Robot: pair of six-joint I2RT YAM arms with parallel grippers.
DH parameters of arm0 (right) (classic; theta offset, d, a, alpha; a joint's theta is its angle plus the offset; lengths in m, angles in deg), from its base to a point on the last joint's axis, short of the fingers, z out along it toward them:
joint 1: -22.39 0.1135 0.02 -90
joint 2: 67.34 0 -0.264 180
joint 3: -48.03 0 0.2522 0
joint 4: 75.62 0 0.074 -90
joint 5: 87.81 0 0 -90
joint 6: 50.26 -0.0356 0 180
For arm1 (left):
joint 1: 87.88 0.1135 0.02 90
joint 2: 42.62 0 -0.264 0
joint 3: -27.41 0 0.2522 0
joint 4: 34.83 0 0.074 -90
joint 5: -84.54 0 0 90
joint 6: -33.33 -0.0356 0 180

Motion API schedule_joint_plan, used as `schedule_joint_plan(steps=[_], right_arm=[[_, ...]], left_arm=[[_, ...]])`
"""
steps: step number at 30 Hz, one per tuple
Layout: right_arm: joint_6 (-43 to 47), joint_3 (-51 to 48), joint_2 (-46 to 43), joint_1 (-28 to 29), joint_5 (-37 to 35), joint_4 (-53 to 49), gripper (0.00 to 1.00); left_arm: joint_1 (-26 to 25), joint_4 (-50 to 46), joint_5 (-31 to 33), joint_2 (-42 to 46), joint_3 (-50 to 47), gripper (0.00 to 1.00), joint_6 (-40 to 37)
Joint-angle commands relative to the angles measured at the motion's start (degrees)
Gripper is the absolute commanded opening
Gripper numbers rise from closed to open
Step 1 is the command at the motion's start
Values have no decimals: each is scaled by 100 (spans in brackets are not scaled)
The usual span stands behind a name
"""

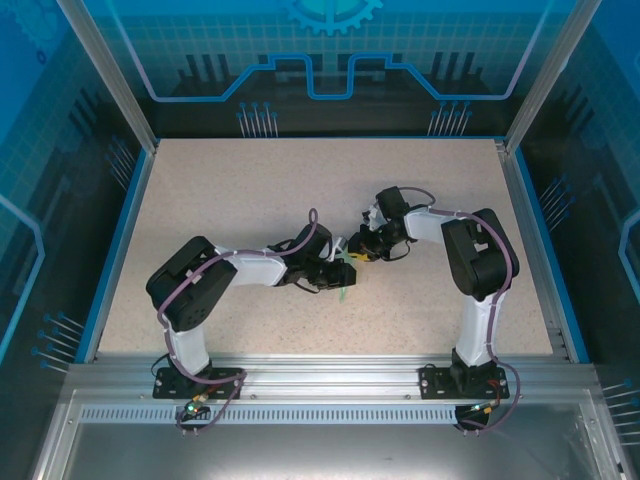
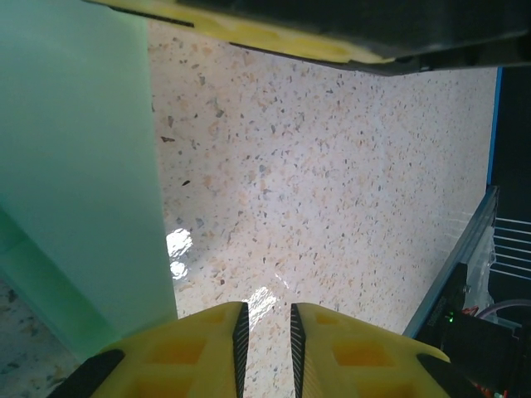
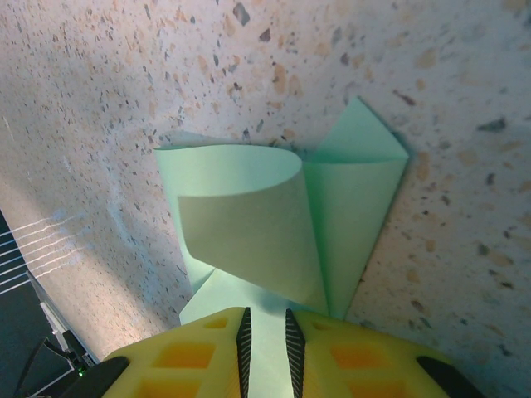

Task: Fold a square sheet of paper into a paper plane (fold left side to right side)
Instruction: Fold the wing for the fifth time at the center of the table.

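Looking down from above, both arms are reaching in toward the middle of the desk [image 1: 250, 190]. The left forearm is pointing to 3 o'clock and the right one to 9 o'clock, so the two claws are meeting almost nose to nose. The sheet of paper [image 3: 249, 215] is lying right there under them, a sliver of pale green peeking out on their 6 o'clock side.

From the right wrist, the paper is sitting partly folded. One flap is curling up and over in a loose roll toward 10 o'clock, while a flat pointed corner is sticking out at 1 o'clock. The right claw [image 3: 265, 313] is standing at the sheet's 6 o'clock edge, its yellow fingers a narrow slit apart with green showing in the slit. Whether it is pinching the paper or only resting over it, I cannot tell.

The left claw [image 2: 267, 307] is sitting slightly parted and gripping nothing, with bare speckled desk showing through its gap. The paper is rising like a pale wall at its 9 o'clock side, and a yellow edge of the other claw is crossing at 12 o'clock.
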Motion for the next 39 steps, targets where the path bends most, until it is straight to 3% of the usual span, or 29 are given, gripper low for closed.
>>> schedule_joint_plan(steps=[1, 39], right_arm=[[46, -105, 352, 58, -584, -496, 23], [101, 2, 387, 60, -658, -672, 23]], left_arm=[[-30, 35, 38, -97, -14, 24, 89], [-200, -567, 335, -81, -472, 22, -141]])
